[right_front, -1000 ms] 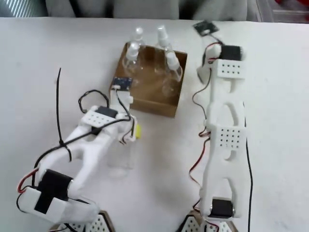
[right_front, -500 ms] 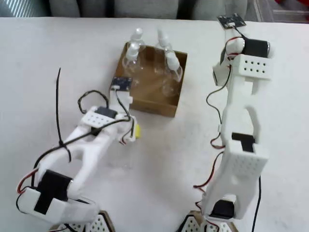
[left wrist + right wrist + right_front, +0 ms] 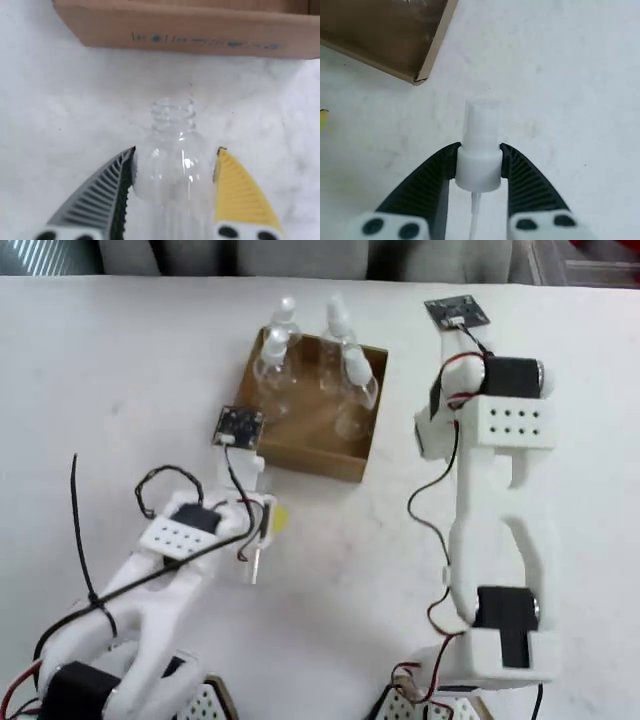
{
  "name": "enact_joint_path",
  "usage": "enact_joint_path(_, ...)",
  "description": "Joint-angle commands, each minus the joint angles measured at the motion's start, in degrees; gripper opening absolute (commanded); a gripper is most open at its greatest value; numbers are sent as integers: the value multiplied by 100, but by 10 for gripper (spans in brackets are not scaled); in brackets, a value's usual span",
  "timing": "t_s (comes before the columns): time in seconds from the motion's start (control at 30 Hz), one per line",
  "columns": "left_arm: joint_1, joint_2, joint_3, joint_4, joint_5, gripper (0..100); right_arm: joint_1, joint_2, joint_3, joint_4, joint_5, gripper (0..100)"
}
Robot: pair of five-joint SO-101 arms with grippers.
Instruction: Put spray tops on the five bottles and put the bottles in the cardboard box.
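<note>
Seen from above, a cardboard box (image 3: 318,458) sits on the white table (image 3: 120,350) with four topped bottles (image 3: 272,358) standing upright inside it, two by the far wall and two nearer the middle; the left arm (image 3: 180,530) lies over the near-left of the table, its tip just short of the box's near wall, while the right arm (image 3: 505,425) stands along the right side, apart from the box. At the left wrist, the left gripper (image 3: 175,150) is clamped on a bare bottle (image 3: 172,172), a grey-black finger (image 3: 107,195) and a yellow finger (image 3: 237,192) pressing its shoulders from either side; the clear bottle's threaded neck is open and points toward the box wall, near it but not touching. At the right wrist, the right gripper (image 3: 480,147) pinches a white spray top (image 3: 481,122) by its collar between two black fingers (image 3: 425,195); the nozzle end points away from the wrist and the thin dip tube trails back between the fingers. Bare table lies beneath, with a corner of the box off to one side.
</note>
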Motion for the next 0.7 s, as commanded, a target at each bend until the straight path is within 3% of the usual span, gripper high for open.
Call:
enact_joint_path(0.0,-110,-488,-26,-123,-62,24,-312,-725,0,119,-527,18)
enact_joint_path(0.27,-567,-1305,167,-202,-62,23,-743,-1402,-9,-180,-1125,18)
enact_joint_path(0.5,-523,-2756,1213,-958,-62,23,-1042,-1473,-44,-462,-1125,18)
enact_joint_path(0.67,-189,-4022,1899,-1020,-62,23,-1288,-1525,-35,-629,-1495,18)
